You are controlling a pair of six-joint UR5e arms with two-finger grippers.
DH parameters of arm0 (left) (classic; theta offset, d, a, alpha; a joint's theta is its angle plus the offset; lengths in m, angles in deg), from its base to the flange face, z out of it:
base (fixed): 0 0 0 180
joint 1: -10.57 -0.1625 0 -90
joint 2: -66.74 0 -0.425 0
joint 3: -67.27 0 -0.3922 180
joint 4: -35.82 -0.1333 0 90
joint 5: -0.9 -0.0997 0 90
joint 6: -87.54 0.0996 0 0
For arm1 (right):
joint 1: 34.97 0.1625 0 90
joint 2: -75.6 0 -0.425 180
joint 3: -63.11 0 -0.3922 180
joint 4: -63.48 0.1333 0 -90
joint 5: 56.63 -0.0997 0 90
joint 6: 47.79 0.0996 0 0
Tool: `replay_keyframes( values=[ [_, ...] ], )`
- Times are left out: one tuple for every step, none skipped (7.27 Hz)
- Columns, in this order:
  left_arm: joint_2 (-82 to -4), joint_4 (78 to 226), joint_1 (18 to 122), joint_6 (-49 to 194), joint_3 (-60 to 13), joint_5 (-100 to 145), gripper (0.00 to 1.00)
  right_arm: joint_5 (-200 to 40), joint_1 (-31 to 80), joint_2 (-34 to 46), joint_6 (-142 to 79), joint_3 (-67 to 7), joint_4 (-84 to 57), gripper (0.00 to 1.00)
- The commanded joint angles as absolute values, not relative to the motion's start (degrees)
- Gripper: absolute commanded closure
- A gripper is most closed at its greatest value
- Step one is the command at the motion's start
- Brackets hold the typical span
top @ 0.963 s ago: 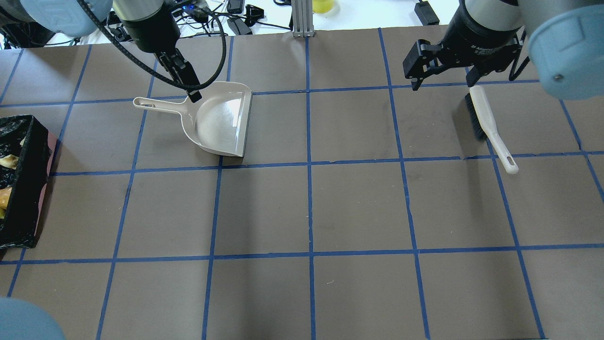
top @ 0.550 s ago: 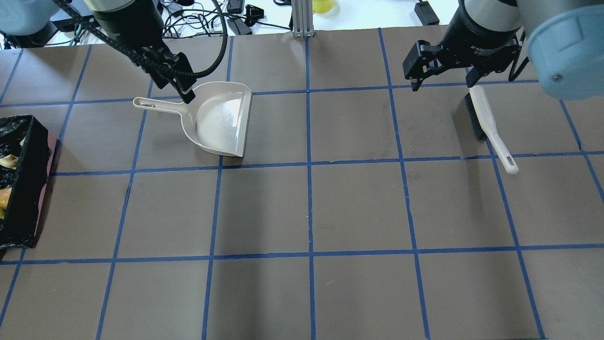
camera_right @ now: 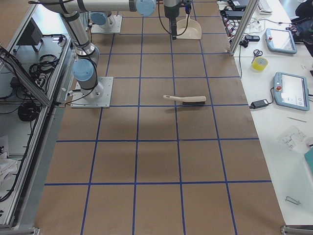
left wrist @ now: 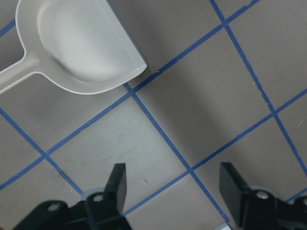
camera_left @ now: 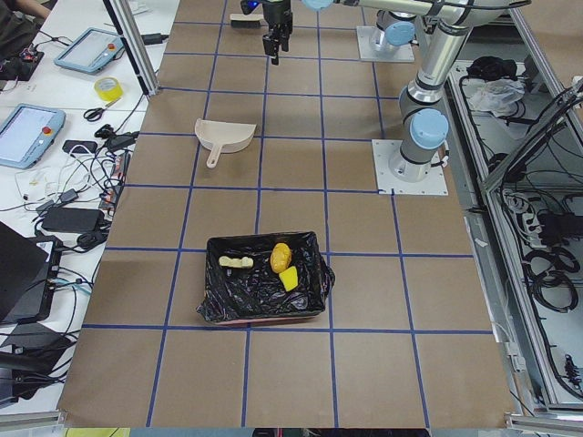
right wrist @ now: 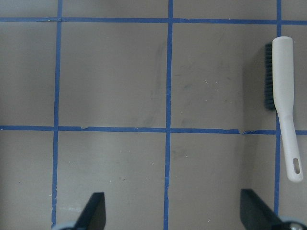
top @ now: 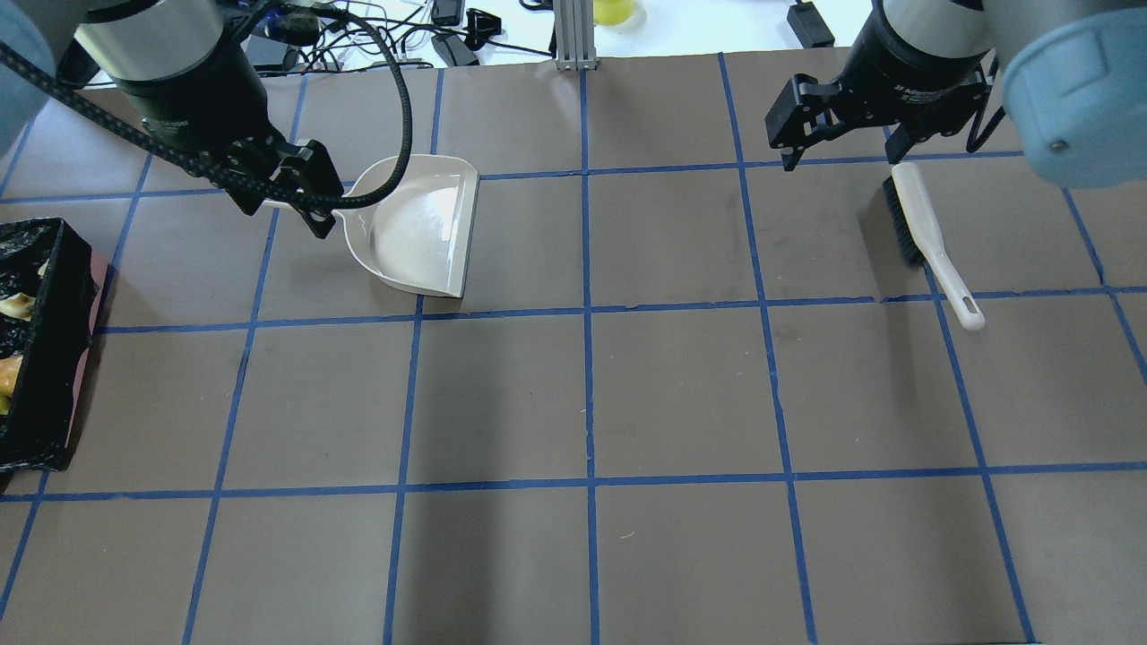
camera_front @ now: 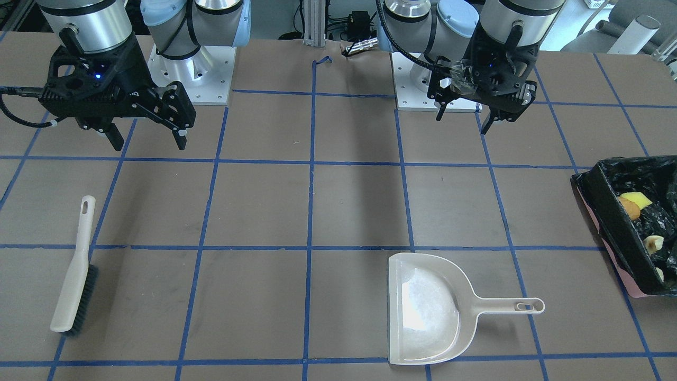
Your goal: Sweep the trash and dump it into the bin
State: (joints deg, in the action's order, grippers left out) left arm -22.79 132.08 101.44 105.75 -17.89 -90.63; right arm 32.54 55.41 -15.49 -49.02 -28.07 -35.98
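Trash (camera_left: 281, 258): three pieces, all in one bin (camera_left: 260, 308)

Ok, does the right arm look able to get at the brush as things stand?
Probably yes. The right gripper is open and empty, hovering high above the table, well to one side of the brush, which lies alone on the table with nothing over it. A shift and a long descent should do.

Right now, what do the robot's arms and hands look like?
Both arms are shiny silver tubes with pale blue joint caps. The left gripper and right gripper are black, each with two flat fingers. A black cable loops beside the left one.
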Motion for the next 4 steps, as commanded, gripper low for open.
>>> replay_keyframes(
  values=[
    [-22.4,130.3,101.1,100.7,-18.6,-90.4,0.2,32.5,55.5,-15.4,-49.0,-28.1,-36.0,0.0],
    [-22.3,130.0,100.6,99.1,-18.6,-89.2,0.2,32.6,55.5,-15.4,-48.9,-28.1,-36.0,0.0],
    [-22.4,129.6,100.7,98.4,-18.6,-89.1,0.2,32.5,55.4,-15.2,-48.9,-28.1,-36.2,0.0],
    [-22.1,129.3,100.7,96.8,-18.6,-89.2,0.2,32.5,55.5,-15.3,-49.0,-28.1,-36.1,0.0]
  ],
)
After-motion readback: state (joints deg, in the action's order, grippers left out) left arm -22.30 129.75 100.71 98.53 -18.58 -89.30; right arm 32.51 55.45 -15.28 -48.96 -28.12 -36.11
